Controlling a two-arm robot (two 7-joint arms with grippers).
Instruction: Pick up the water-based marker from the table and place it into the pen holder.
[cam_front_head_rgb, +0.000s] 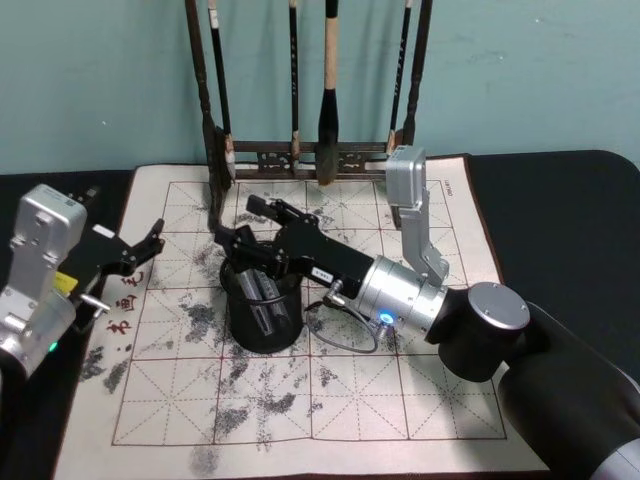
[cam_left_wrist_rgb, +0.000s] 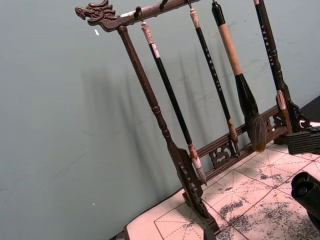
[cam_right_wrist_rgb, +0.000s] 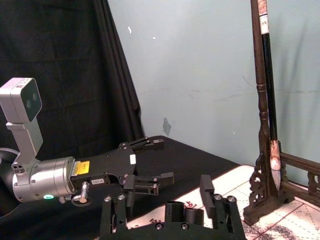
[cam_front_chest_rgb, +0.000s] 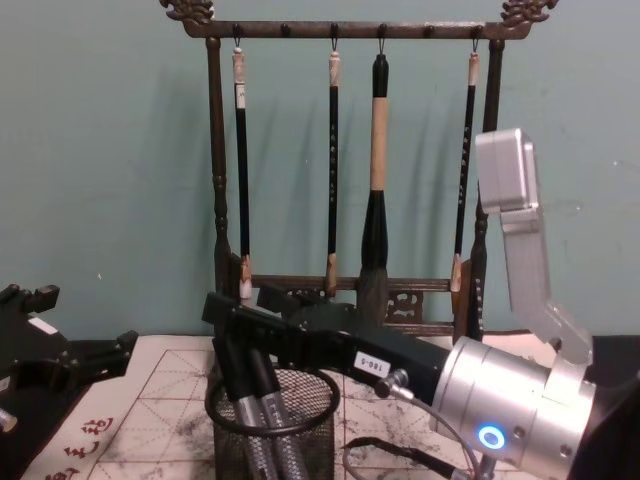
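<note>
The black mesh pen holder (cam_front_head_rgb: 262, 322) (cam_front_chest_rgb: 272, 425) stands on the ink-stained practice mat. Two grey-barrelled markers with black caps lean inside it; the water-based marker (cam_front_head_rgb: 256, 284) (cam_front_chest_rgb: 244, 398) rests in the cup with its cap (cam_right_wrist_rgb: 183, 214) between my right fingers. My right gripper (cam_front_head_rgb: 245, 228) (cam_front_chest_rgb: 245, 315) (cam_right_wrist_rgb: 157, 194) hovers just over the holder's rim, open, its fingers standing apart from the cap. My left gripper (cam_front_head_rgb: 152, 250) (cam_right_wrist_rgb: 162, 160) (cam_front_chest_rgb: 85, 325) is parked open at the mat's left edge, holding nothing.
The tall dark wooden brush rack (cam_front_head_rgb: 300, 150) (cam_left_wrist_rgb: 165, 135) (cam_front_chest_rgb: 350, 160) with several hanging brushes stands at the mat's far edge, close behind the holder. A cable (cam_front_head_rgb: 345, 335) hangs from my right arm's wrist beside the cup. Black cloth (cam_front_head_rgb: 560, 230) covers the table around the mat.
</note>
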